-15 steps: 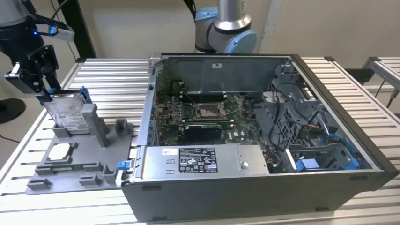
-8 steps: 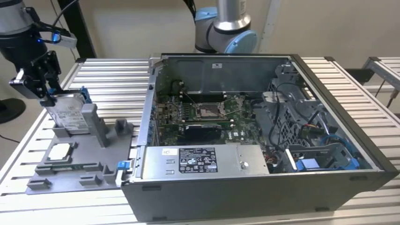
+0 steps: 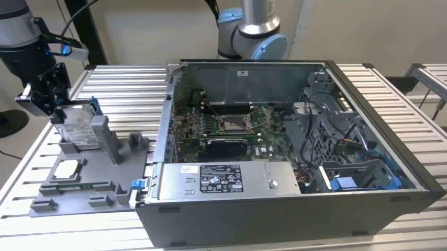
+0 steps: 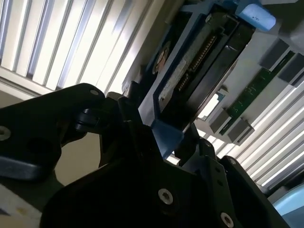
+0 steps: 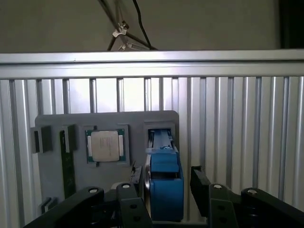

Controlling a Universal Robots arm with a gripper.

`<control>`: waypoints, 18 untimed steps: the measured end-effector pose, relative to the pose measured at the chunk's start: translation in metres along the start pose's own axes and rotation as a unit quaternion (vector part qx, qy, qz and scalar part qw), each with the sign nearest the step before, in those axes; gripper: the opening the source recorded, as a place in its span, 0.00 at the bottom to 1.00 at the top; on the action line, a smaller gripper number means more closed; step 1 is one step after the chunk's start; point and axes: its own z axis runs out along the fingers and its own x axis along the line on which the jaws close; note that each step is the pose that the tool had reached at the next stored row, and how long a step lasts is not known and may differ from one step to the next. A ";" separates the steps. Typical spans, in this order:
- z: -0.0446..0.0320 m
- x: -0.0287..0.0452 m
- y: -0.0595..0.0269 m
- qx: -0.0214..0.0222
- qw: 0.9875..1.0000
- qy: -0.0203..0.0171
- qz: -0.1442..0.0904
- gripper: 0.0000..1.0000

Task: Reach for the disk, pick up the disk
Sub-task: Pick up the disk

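The disk is a silver-grey drive with a white label and blue rails. It stands on edge in a slot of the grey fixture at the exterior view's left. My gripper hangs at the disk's upper end. In the first wrist view its fingers straddle the blue rail of the disk, with a narrow gap showing on one side. The second wrist view shows the gripper around the blue corner of the disk. The gripper is open around the disk.
The fixture also holds a white-topped chip and a green memory stick. An open computer case stands right beside the fixture. A second robot arm rises behind the case. Everything sits on a slatted metal table.
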 end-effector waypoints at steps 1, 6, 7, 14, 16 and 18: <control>0.0017 0.0001 0.0000 0.000 1.000 0.000 0.000 1.00; 0.0108 0.0007 0.0000 0.000 1.000 0.000 0.000 1.00; 0.0127 0.0008 0.0000 0.000 1.000 0.000 0.000 1.00; 0.0241 0.0009 -0.0001 0.000 1.000 0.000 0.000 1.00; 0.0241 0.0009 -0.0001 0.000 1.000 0.000 0.000 1.00; 0.0241 0.0009 -0.0001 0.000 1.000 0.000 0.000 1.00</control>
